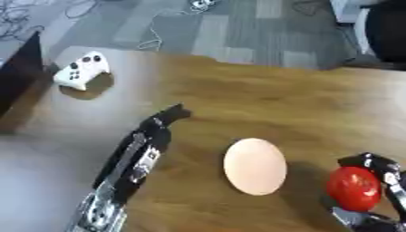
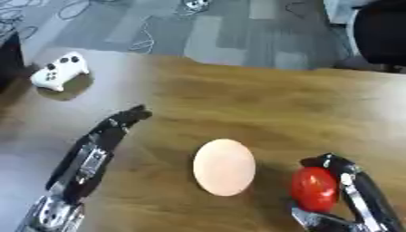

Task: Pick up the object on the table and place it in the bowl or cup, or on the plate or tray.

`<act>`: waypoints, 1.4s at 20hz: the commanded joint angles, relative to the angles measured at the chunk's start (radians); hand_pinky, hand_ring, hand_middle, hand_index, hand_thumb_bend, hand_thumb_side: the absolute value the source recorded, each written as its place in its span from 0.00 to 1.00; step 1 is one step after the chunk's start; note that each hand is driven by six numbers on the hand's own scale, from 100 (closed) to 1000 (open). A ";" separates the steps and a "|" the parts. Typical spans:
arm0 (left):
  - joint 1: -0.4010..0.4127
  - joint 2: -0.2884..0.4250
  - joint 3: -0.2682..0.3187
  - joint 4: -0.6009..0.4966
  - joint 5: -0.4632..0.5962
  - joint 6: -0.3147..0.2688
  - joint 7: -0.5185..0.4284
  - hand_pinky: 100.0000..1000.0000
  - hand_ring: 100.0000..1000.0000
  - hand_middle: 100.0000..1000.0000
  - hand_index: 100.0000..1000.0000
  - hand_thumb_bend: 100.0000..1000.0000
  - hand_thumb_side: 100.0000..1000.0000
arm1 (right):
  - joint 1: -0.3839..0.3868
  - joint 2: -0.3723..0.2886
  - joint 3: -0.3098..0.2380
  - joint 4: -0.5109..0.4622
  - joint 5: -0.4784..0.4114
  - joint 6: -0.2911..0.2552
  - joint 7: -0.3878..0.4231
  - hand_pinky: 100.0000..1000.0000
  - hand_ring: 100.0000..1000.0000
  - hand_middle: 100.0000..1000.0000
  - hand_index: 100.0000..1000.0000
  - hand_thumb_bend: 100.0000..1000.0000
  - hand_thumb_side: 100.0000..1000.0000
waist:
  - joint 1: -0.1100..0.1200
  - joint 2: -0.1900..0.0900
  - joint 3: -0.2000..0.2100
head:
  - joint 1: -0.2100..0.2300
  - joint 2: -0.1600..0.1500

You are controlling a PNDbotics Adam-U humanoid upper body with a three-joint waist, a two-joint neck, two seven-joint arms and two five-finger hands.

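A round red object, like a tomato, is held in my right hand at the lower right, the fingers curled round it just above the wooden table. To its left lies a pale peach oval plate, flat on the table with nothing on it. My left hand reaches in from the lower left, left of the plate, with its fingers straight and pointing to the far side; it holds nothing.
A white game controller lies at the table's far left corner. A dark object stands at the left edge. Beyond the table's far edge are grey floor tiles with cables.
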 commanded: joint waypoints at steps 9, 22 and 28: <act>0.011 0.048 0.000 -0.017 0.022 0.001 -0.005 0.99 1.00 0.76 0.85 0.07 0.96 | 0.020 -0.065 0.001 -0.027 0.001 0.011 0.018 0.36 0.02 0.10 0.41 0.41 0.08 | -0.024 -0.046 0.039 | -0.003 -0.027; -0.008 0.046 -0.007 -0.028 0.030 0.004 -0.014 0.99 1.00 0.76 0.85 0.08 0.96 | 0.012 -0.148 -0.032 -0.059 -0.022 0.029 0.002 0.37 0.03 0.11 0.41 0.41 0.08 | -0.043 -0.023 0.101 | -0.015 -0.069; -0.013 0.041 -0.011 -0.030 0.029 0.004 -0.019 0.99 1.00 0.76 0.85 0.08 0.96 | -0.006 -0.179 -0.050 -0.037 -0.040 0.047 -0.012 0.37 0.03 0.11 0.41 0.40 0.08 | -0.043 -0.014 0.121 | -0.026 -0.079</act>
